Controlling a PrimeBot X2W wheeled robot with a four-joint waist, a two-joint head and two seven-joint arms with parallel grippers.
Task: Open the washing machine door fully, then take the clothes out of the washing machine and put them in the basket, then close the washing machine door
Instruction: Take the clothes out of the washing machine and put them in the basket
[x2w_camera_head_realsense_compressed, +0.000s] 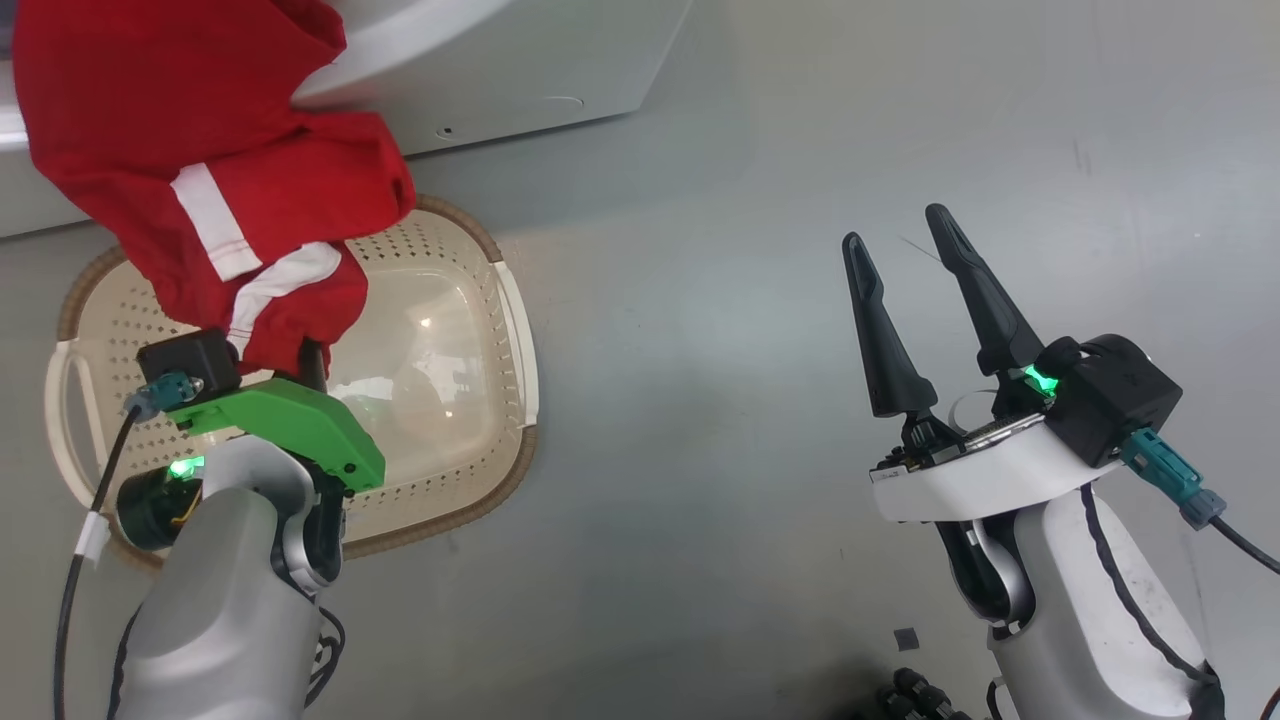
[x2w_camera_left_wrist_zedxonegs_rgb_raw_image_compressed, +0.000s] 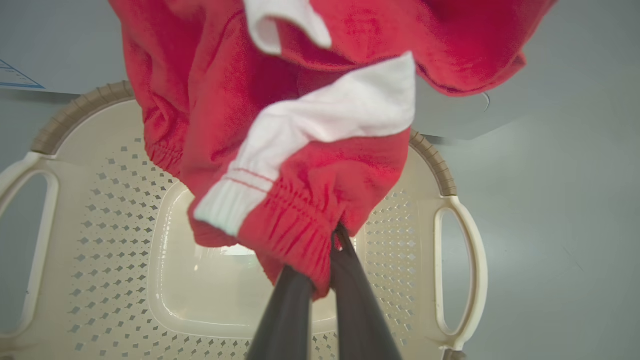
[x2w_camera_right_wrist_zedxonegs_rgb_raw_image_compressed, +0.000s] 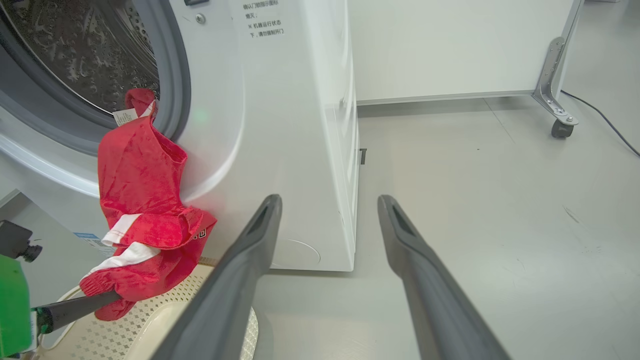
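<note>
Smooth grey floor (x2w_camera_head_realsense_compressed: 750, 300) runs past the white washing machine (x2w_camera_right_wrist_zedxonegs_rgb_raw_image_compressed: 290, 125) to a wheeled white panel (x2w_camera_right_wrist_zedxonegs_rgb_raw_image_compressed: 450, 45). The cream basket (x2w_camera_head_realsense_compressed: 505, 300) sits on it just before the machine. The left gripper (x2w_camera_left_wrist_zedxonegs_rgb_raw_image_compressed: 325, 265), pressed together, pinches the red clothes (x2w_camera_head_realsense_compressed: 200, 150) above the basket, their top end caught at the mouth of the drum (x2w_camera_right_wrist_zedxonegs_rgb_raw_image_compressed: 100, 50). The right gripper (x2w_camera_head_realsense_compressed: 895, 228) stands spread over the floor, well aside, holding nothing.
</note>
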